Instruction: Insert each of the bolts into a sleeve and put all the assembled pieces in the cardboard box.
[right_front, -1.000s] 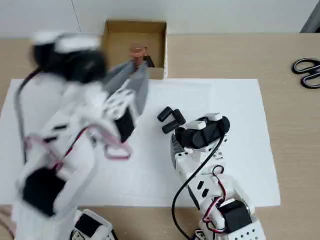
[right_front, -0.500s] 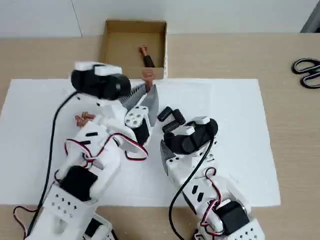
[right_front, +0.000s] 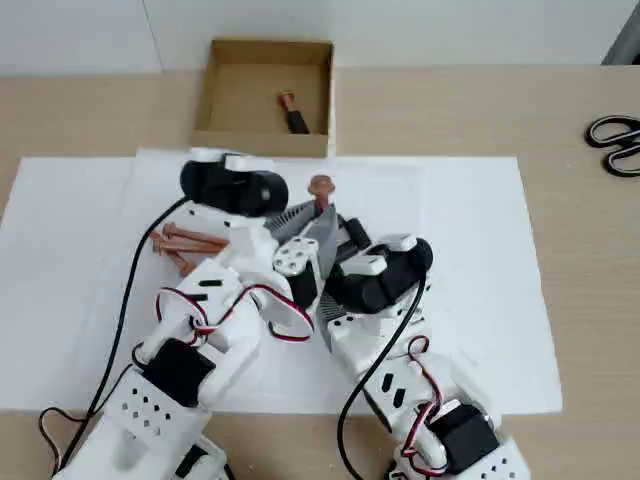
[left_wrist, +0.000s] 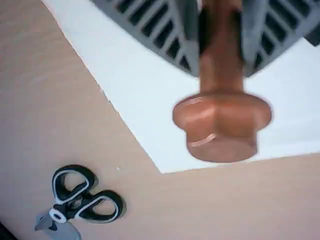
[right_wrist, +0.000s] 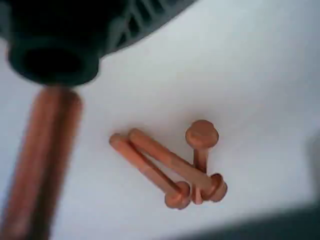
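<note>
My left gripper (right_front: 322, 207) is shut on a copper bolt (right_front: 320, 187) over the white paper, just in front of the cardboard box (right_front: 222, 92). In the left wrist view the bolt's hex head (left_wrist: 222, 125) sticks out beyond the fingers (left_wrist: 150, 25). My right gripper (right_front: 352, 243) sits right beside it, shut on a black sleeve (right_wrist: 50, 57). A blurred copper shaft (right_wrist: 42, 160) lies close under that sleeve's open end. Three loose bolts (right_front: 185, 245) lie crossed on the paper, left of the left arm. One assembled piece (right_front: 292, 112) rests inside the box.
Black-handled scissors (right_front: 615, 143) lie on the wooden table at the far right, off the white paper sheet (right_front: 480, 230). Both arms crowd the middle of the sheet. The far-right edge of the sheet is bare.
My left arm has swung back from the box edge toward the middle of the paper, carrying the bolt up to the right gripper. The right gripper shifted slightly left.
</note>
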